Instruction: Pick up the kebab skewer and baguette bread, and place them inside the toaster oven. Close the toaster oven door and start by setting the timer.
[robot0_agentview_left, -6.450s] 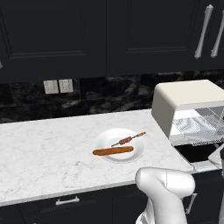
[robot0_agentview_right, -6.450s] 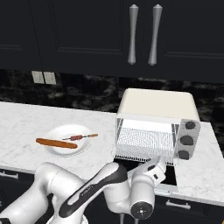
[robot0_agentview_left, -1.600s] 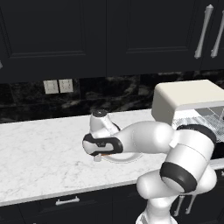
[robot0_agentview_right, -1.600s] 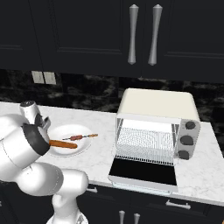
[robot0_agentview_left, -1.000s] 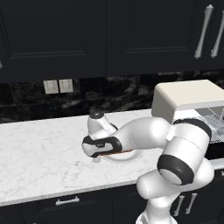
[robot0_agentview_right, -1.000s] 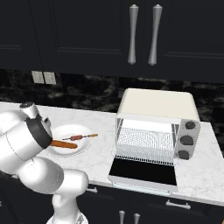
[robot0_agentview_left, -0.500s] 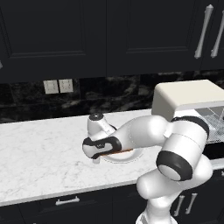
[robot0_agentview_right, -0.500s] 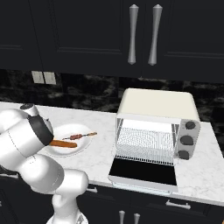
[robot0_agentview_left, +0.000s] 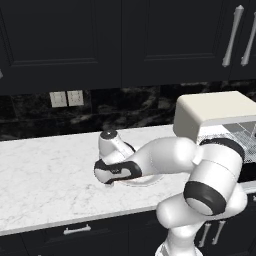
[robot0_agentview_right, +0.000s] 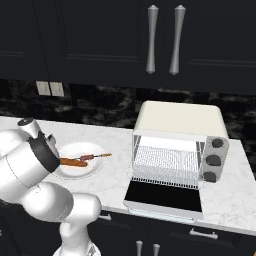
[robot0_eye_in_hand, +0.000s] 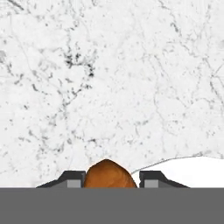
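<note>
Our pincer (robot0_eye_in_hand: 110, 178) straddles the baguette bread (robot0_eye_in_hand: 109, 176), its rounded end between the half-open jaws, which flank it closely; contact we cannot tell. Gripping so near the tip, we risk it pivoting and knocking the kebab skewer (robot0_agentview_right: 96, 157) beside it on the plate (robot0_agentview_right: 100, 167).

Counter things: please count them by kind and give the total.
Food: 2, baguette and skewer
Dishes: 1, plate
Appliances: 1, toaster oven
Total: 4
</note>
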